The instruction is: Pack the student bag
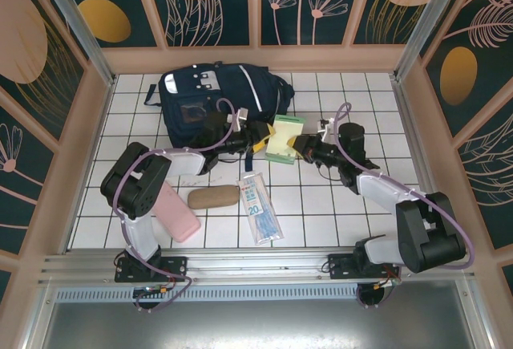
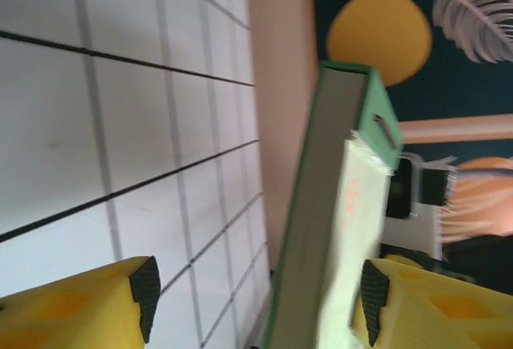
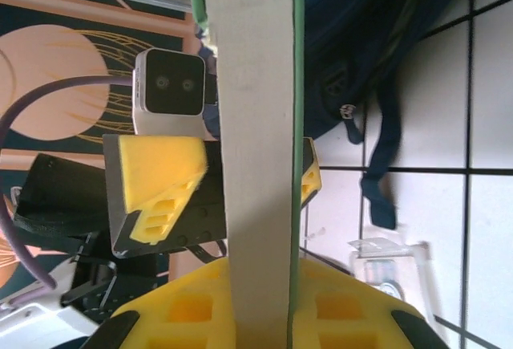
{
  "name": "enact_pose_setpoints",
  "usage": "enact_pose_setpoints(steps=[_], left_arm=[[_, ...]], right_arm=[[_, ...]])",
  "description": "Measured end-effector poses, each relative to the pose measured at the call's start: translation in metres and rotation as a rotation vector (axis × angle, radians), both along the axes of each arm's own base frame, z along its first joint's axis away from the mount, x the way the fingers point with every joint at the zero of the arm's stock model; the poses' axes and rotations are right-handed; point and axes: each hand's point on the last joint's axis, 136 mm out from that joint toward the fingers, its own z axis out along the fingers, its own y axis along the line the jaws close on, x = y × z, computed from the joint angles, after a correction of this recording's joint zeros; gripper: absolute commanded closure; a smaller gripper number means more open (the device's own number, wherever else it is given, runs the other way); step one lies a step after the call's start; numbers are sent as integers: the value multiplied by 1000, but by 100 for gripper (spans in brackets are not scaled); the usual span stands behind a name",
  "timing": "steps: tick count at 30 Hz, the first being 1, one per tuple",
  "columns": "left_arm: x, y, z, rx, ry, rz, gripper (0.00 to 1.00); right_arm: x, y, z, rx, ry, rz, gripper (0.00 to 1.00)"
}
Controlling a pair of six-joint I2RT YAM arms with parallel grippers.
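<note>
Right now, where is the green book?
In the top view the green book is mid-table, just right of the student bag, clamped in the right gripper, with the left gripper open around it.

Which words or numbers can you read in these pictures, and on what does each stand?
"20": printed on the clear packet.
Green book: orange marks, too blurred to read.
Student bag: label patch too small to read.

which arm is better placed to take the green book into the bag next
Probably left: the left gripper stands open around the green book held by the right gripper, and the student bag lies nearer the left arm.
</note>
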Motion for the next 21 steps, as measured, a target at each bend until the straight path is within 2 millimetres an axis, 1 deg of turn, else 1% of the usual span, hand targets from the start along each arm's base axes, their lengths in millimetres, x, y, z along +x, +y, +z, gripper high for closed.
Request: enact_pose_setpoints(steps=[4, 7, 10, 12, 14, 16, 17, 21], left_arm=[[-5, -3, 31, -129, -35, -22, 66], [-7, -1, 35, -181, -19, -24, 83], [-7, -1, 34, -222, -7, -23, 95], [-6, -1, 32, -238, 1, -21, 100], [-5, -1, 34, -251, 4, -20, 100], [-6, -1, 35, -254, -2, -22, 100], [-6, -2, 34, -253, -1, -24, 100], [-12, -6, 32, -241, -7, -47, 100]], right_arm=[[0, 3, 9, 48, -6, 17, 100], [0, 4, 19, 80, -29, 28, 100], [0, 4, 20, 101, -17, 31, 100], [2, 3, 20, 107, -10, 28, 98], [2, 3, 20, 108, -9, 27, 85], [2, 3, 20, 107, -12, 28, 78], [2, 3, 20, 106, -13, 27, 76], [2, 2, 18, 101, -6, 23, 74]])
